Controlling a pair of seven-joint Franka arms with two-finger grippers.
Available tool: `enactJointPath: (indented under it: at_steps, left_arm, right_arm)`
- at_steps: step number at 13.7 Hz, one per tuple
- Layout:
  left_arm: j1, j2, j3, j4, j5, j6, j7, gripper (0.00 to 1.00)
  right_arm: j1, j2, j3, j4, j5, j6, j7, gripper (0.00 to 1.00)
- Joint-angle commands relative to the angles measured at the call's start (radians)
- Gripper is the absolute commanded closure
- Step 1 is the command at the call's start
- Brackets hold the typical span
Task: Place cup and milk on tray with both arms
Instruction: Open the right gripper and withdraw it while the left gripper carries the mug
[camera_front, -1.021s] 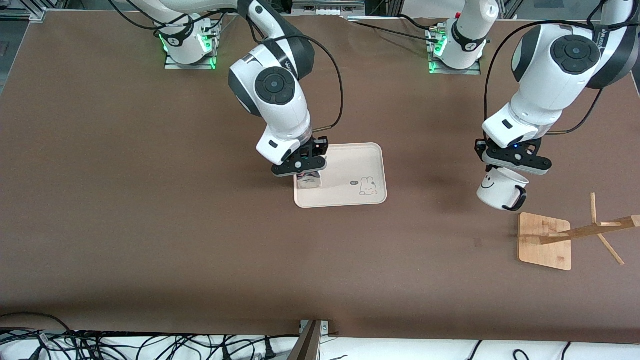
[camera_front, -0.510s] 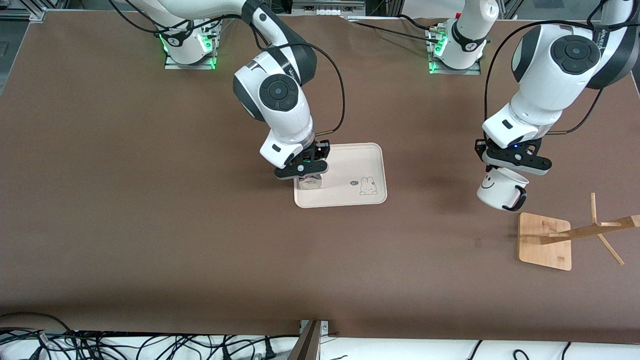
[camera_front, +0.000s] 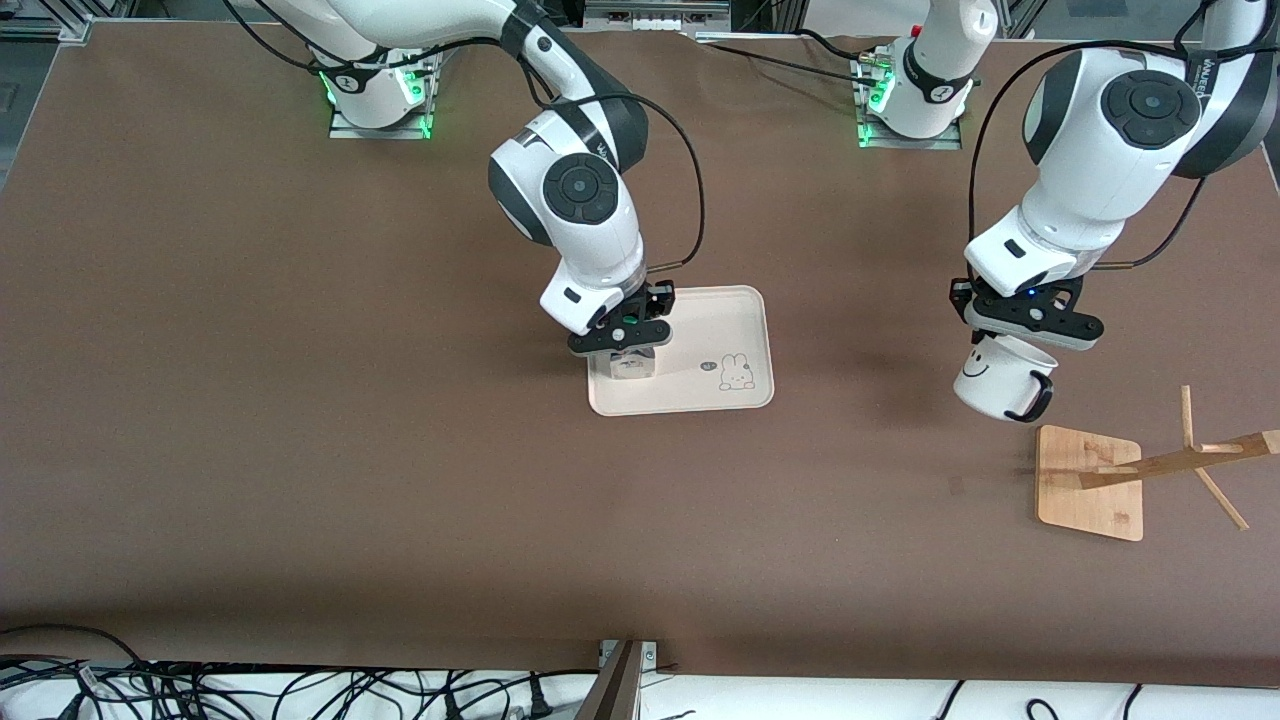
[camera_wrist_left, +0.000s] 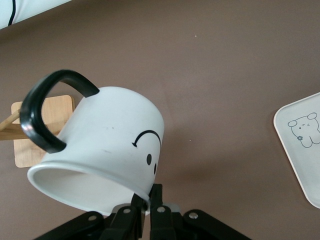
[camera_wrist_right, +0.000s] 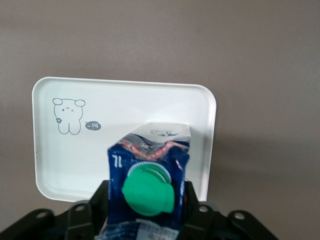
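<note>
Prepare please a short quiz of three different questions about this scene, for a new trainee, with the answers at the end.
1. True or false: the cup already stands on the tray.
2. Multiple choice: what does the right hand hold? A) a spoon B) the milk C) nothing
3. Fill the gap: the wooden stand lies toward the ____ arm's end of the table.

Key
1. False. The left hand holds the cup tilted in the air, over bare table between tray and stand.
2. B. It grips the carton over the tray's end toward the right arm.
3. left
</note>
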Motion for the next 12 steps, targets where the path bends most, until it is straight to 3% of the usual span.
enactJointPath:
  at_steps: [1, 4, 7, 9, 12]
  left_arm:
    - [0.001, -0.006, -0.002, 0.004, -0.019, -0.012, 0.003, 1.00]
    - [-0.019, -0.006, -0.002, 0.005, -0.019, -0.040, -0.003, 1.00]
    - [-0.062, 0.009, -0.031, 0.066, -0.019, -0.145, -0.006, 1.00]
    - [-0.108, 0.059, -0.057, 0.135, -0.019, -0.271, -0.041, 1.00]
    - [-0.150, 0.135, -0.127, 0.166, -0.024, -0.290, -0.142, 1.00]
  right_arm:
    - [0.004, 0.000, -0.007, 0.026, 0.008, -0.005, 0.008, 0.00]
    - [0.004, -0.090, -0.045, 0.029, 0.012, -0.037, 0.015, 0.00]
    - [-0.013, -0.184, -0.120, 0.064, 0.058, -0.178, 0.038, 0.00]
    - [-0.066, -0.233, -0.185, 0.106, 0.147, -0.300, -0.003, 0.00]
    - [-0.184, -0.296, -0.213, 0.106, 0.158, -0.454, -0.159, 0.00]
